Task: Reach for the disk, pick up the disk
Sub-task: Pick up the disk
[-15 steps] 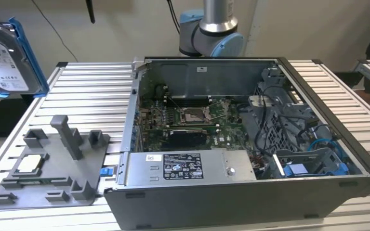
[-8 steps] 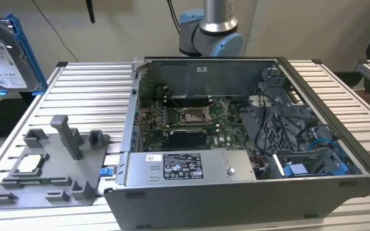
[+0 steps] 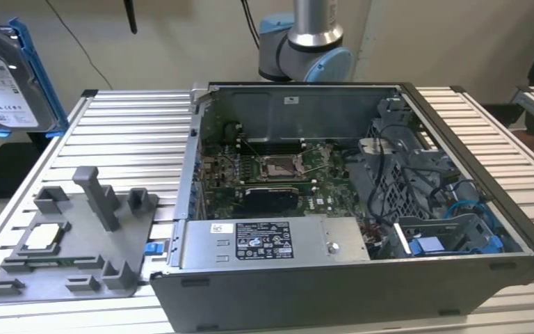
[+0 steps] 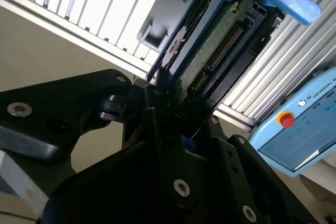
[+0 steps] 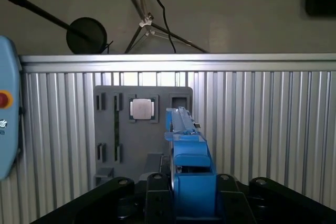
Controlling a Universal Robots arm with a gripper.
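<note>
Exterior view: disk [image 3: 12, 73] aloft, white printed label [image 3: 3, 97] facing camera.

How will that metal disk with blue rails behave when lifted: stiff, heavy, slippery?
Probably stiff and heavy for its size: the disk looks like a flat metal slab. Its blue rails seem smooth plastic, so it might slip in the gripper clamping it.

Disk [image 3: 3, 82]: grey metal, blue plastic rails [image 3: 44, 80]
</note>
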